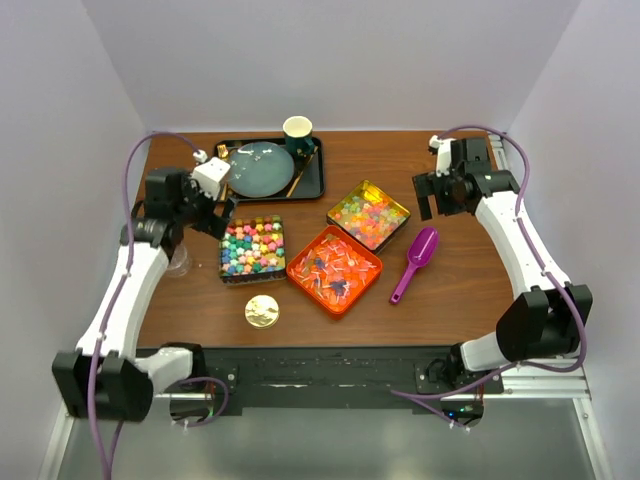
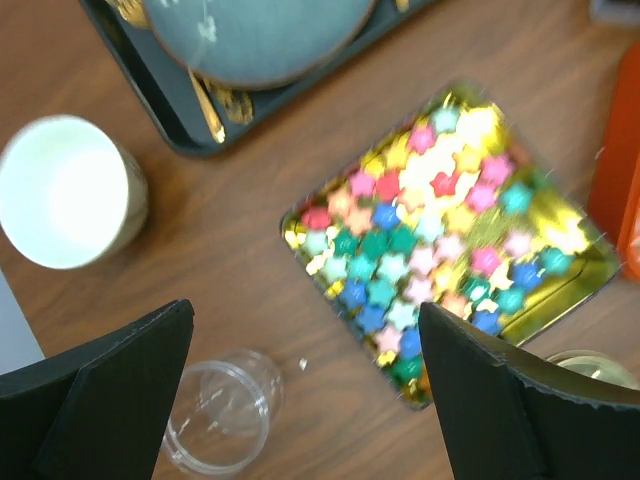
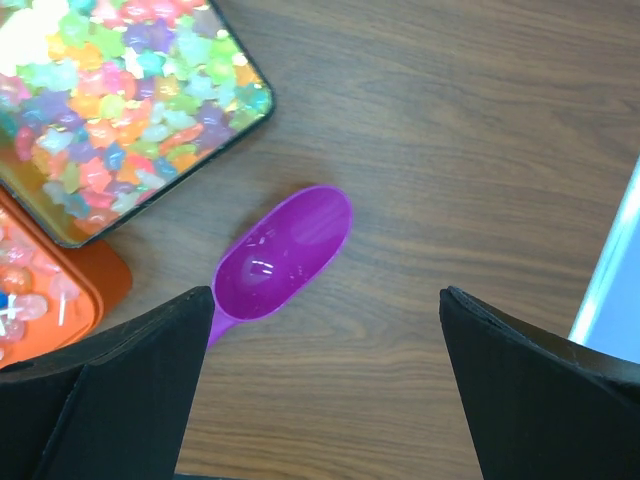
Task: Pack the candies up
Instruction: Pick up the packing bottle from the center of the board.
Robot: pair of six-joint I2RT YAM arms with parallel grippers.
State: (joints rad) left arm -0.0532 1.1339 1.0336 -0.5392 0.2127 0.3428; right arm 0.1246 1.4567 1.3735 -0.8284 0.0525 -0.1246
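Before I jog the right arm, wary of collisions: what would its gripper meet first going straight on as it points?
Probably the purple scoop: its bowl lies ahead of the open right gripper, between its fingers. Height above it is unclear.

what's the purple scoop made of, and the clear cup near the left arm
Purple scoop: probably moulded plastic, glossy, with a small bright highlight in its bowl. Clear cup: see-through, with faint reflections on its rim; thin plastic or glass, the look leaves that open.
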